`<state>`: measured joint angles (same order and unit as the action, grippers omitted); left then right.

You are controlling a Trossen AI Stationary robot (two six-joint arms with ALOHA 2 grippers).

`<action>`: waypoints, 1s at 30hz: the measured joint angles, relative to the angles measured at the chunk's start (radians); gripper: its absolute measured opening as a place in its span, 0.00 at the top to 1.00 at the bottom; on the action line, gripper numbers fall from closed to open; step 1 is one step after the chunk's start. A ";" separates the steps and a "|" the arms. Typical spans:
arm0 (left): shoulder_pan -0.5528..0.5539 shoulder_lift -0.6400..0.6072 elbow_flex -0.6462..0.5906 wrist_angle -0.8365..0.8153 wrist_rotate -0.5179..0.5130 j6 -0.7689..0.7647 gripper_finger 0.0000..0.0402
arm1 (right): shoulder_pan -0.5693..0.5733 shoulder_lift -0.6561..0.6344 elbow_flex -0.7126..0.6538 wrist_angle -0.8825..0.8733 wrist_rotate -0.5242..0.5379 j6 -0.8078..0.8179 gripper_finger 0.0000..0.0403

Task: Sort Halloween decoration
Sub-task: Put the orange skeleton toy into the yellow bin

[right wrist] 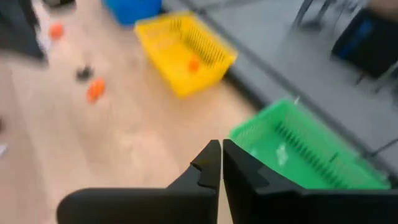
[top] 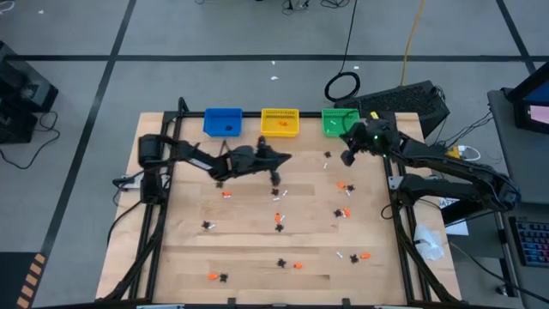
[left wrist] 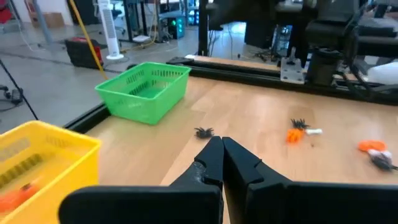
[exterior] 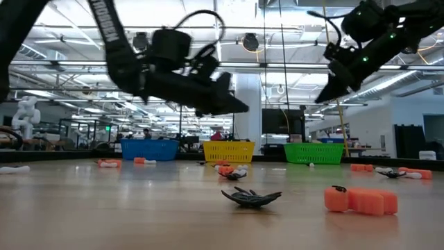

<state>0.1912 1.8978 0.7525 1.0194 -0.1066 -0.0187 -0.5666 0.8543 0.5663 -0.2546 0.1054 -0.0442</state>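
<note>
- Yellow bin (top: 280, 123): orange trinket (right wrist: 194, 63) inside.
- Green bin (top: 338, 121), right of yellow: white piece (right wrist: 281, 153) inside.
- Blue bin (top: 223, 121), left of yellow: dark speck inside.
- Left hand (top: 277, 178), closed and empty, in front of yellow bin.
- Right hand (top: 348, 157), pressed closed, empty, near green bin.

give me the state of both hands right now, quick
left hand: closed, holding nothing visible, above the table middle.
right hand: closed, nothing seen between its fingers, by the green bin.
</note>
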 joint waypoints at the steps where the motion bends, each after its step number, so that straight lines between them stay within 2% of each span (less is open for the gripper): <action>1: -0.003 -0.026 -0.043 0.024 0.000 0.001 1.00 | 0.011 0.006 0.000 -0.040 0.000 0.026 0.96; 7: -0.009 -0.162 -0.243 0.073 0.001 0.008 1.00 | 0.112 0.040 0.000 -0.235 -0.002 0.194 0.88; 16: -0.011 -0.279 -0.421 0.079 -0.001 0.007 1.00 | 0.298 0.138 0.000 -0.368 -0.003 0.391 0.68; 23: -0.011 -0.293 -0.495 0.096 -0.003 0.007 1.00 | 0.398 0.243 -0.001 -0.370 -0.004 0.495 0.57; 30: -0.011 -0.293 -0.519 0.109 -0.003 0.006 1.00 | 0.439 0.346 -0.001 -0.345 -0.001 0.530 0.57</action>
<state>0.1806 1.6047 0.2333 1.1281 -0.1097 -0.0124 -0.1280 1.2006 0.5655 -0.5996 0.1039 0.4854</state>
